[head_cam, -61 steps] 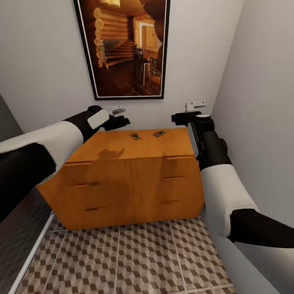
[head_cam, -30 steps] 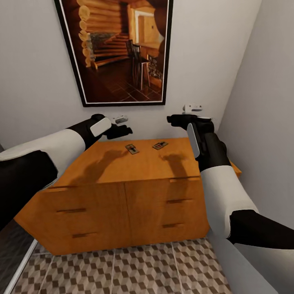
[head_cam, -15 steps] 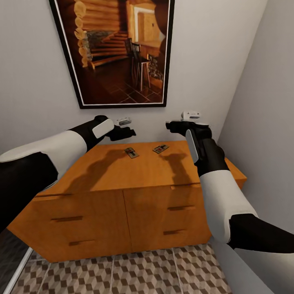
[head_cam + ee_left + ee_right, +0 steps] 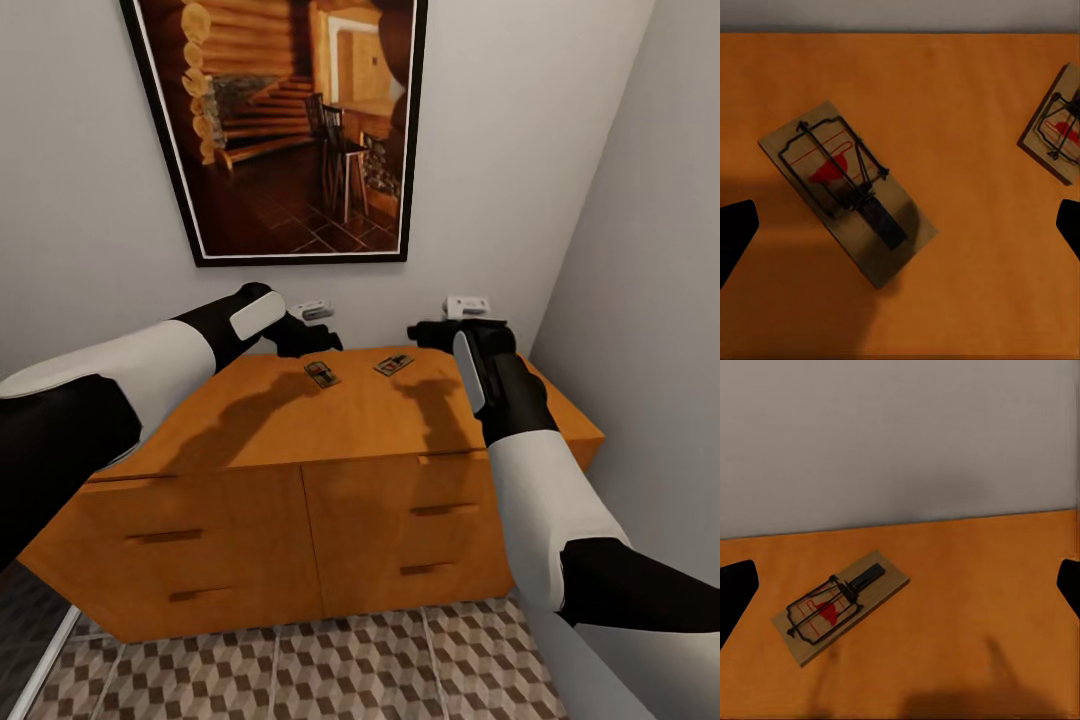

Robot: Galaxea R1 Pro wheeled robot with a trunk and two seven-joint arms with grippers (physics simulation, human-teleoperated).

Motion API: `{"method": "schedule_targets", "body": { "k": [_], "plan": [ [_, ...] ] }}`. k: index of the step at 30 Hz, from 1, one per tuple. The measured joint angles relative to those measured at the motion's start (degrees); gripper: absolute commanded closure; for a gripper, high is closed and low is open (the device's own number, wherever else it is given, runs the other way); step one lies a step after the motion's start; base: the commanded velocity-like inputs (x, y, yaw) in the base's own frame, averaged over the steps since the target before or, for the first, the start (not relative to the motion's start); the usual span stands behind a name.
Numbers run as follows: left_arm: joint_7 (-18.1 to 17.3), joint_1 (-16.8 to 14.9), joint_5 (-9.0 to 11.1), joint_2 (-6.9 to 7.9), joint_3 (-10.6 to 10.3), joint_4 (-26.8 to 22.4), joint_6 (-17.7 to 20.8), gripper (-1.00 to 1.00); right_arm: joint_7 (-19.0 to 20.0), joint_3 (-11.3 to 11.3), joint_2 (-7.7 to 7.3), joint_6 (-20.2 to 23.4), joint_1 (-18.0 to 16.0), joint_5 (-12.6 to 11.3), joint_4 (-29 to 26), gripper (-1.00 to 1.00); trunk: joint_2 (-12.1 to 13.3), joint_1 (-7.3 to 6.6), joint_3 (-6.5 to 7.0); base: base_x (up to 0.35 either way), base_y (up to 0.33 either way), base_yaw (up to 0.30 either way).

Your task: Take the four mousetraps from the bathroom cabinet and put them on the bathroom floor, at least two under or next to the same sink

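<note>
Two mousetraps lie flat on top of the orange wooden cabinet (image 4: 300,420): a left mousetrap (image 4: 321,374) (image 4: 847,187) and a right mousetrap (image 4: 394,364) (image 4: 840,604) (image 4: 1057,135). Each is a small brown board with black wire and a red mark. My left gripper (image 4: 322,345) (image 4: 900,232) hovers open just above the left one, its dark fingertips (image 4: 735,236) at the frame's sides. My right gripper (image 4: 420,333) (image 4: 900,585) is open too, above the cabinet top beside the right mousetrap. The cube-patterned bathroom floor (image 4: 350,670) lies below. The sink is out of view.
The cabinet stands in a corner, with a grey wall (image 4: 640,300) close on the right and a framed picture (image 4: 290,120) on the wall behind. Its front has several drawer handles (image 4: 160,535). A dark panel (image 4: 20,640) edges the floor at the left.
The camera moved closer and higher over the cabinet earlier. In the last half second my left gripper dropped toward the left mousetrap and my right gripper lowered slightly. The mousetraps stayed put.
</note>
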Motion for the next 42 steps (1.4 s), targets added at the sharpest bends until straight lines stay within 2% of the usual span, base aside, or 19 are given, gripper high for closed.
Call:
{"method": "schedule_targets", "body": {
  "k": [6, 11, 15, 20, 24, 25, 28, 31, 32, 34, 37, 38, 42],
  "plan": [
    [0.00, 0.00, 0.10, -0.17, 0.06, -0.01, 0.38, -1.00, -0.62, -0.93, 0.00, 1.29, 0.11, -0.02, -0.15, -1.00, 0.00, 0.00, 0.00, 0.000, 0.000, 0.000],
    [0.05, 0.00, 0.25, -0.77, 0.22, 0.11, 0.45, -1.00, -0.76, -3.65, 0.00, 1.54, 0.13, 0.01, -0.18, -1.00, 0.00, 0.00, 0.00, 0.000, 0.000, 0.000],
    [0.35, 0.00, 0.32, -1.23, 0.36, 0.28, 0.43, -1.00, -0.78, -4.96, 0.00, 1.59, 0.14, 0.01, -0.19, -1.00, 0.00, 0.00, 0.00, 0.000, 0.000, 0.000],
    [4.52, -0.01, 0.89, -1.98, 1.28, 0.08, 0.39, -1.00, -0.78, -5.64, 0.00, 1.58, 0.14, -0.02, -0.16, -1.00, 0.00, 0.00, 0.00, 0.000, 0.000, 0.000],
    [10.21, -0.07, 2.74, -2.55, 3.71, -0.40, 0.28, -1.00, -0.79, -5.78, 0.00, 1.54, 0.14, -0.03, -0.12, -1.00, 0.00, 0.00, 0.00, 0.000, 0.000, 0.000],
    [13.58, -0.07, 4.03, -2.69, 5.71, -0.89, 0.15, -1.00, -0.79, -5.84, 0.00, 1.51, 0.14, -0.02, -0.12, -1.00, 0.00, 0.00, 0.00, 0.000, 0.000, 0.000],
    [19.03, -0.07, 5.97, -2.79, 9.43, -1.98, -0.11, -1.00, -0.79, -5.90, 0.00, 1.48, 0.14, -0.03, -0.13, -1.00, 0.00, 0.00, 0.00, 0.000, 0.000, 0.000],
    [24.73, -0.07, 7.28, -2.84, 13.31, -3.42, -0.63, -1.00, -0.79, -5.93, 0.00, 1.43, 0.14, -0.02, -0.13, -1.00, 0.00, 0.00, 0.00, 0.000, 0.000, 0.000],
    [28.58, -0.07, 7.84, -2.89, 15.61, -4.61, -1.49, -1.00, -0.82, -5.94, 0.00, 1.41, 0.14, 0.00, -0.12, -1.00, 0.00, 0.00, 0.00, 0.000, 0.000, 0.000],
    [32.51, -0.07, 8.24, -2.93, 17.64, -6.04, -3.14, -1.00, -0.84, -5.97, 0.00, 1.39, 0.14, -0.01, -0.11, -1.00, 0.00, 0.00, 0.00, 0.000, 0.000, 0.000],
    [38.04, -0.06, 8.66, -2.89, 19.96, -8.30, -7.45, -1.00, -0.86, -6.01, 0.00, 1.38, 0.14, -0.03, -0.11, -1.00, 0.00, 0.00, 0.00, 0.000, 0.000, 0.000],
    [41.53, -0.06, 8.89, -2.82, 21.22, -9.63, -11.42, -1.00, -0.84, -6.02, 0.00, 1.37, 0.14, -0.03, -0.09, -1.00, 0.00, 0.00, 0.00, 0.000, 0.000, 0.000],
    [48.06, -0.02, 9.26, -2.74, 23.17, -11.27, -20.62, -1.00, -0.86, -6.04, 0.00, 1.32, 0.14, -0.04, 0.05, -1.00, 0.00, 0.00, 0.00, 0.000, 0.000, 0.000]
  ]
}}
